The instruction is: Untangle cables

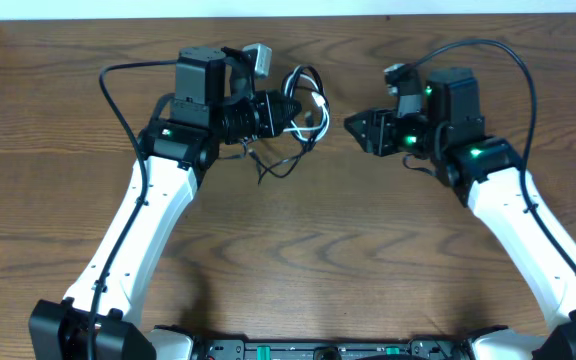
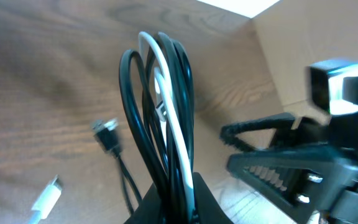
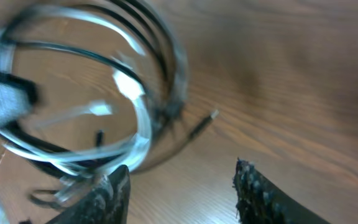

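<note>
Clamping the interlaced thin black and white coiled cords [image 1: 315, 103] at upper centre, the left gripper [image 1: 290, 110] is closed on both loops. Just right, the right gripper [image 1: 354, 124] stands part open and empty. Judged progress: separation not yet done.

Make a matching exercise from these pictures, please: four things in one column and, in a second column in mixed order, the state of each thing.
Things:
1. left gripper
2. right gripper
3. cables
4. black plug

States:
a. open, holding nothing
b. on a loose end, outside the coil
c. shut on a bundle
d. black and white, coiled together

Pairs: 1-c; 2-a; 3-d; 4-b
</note>
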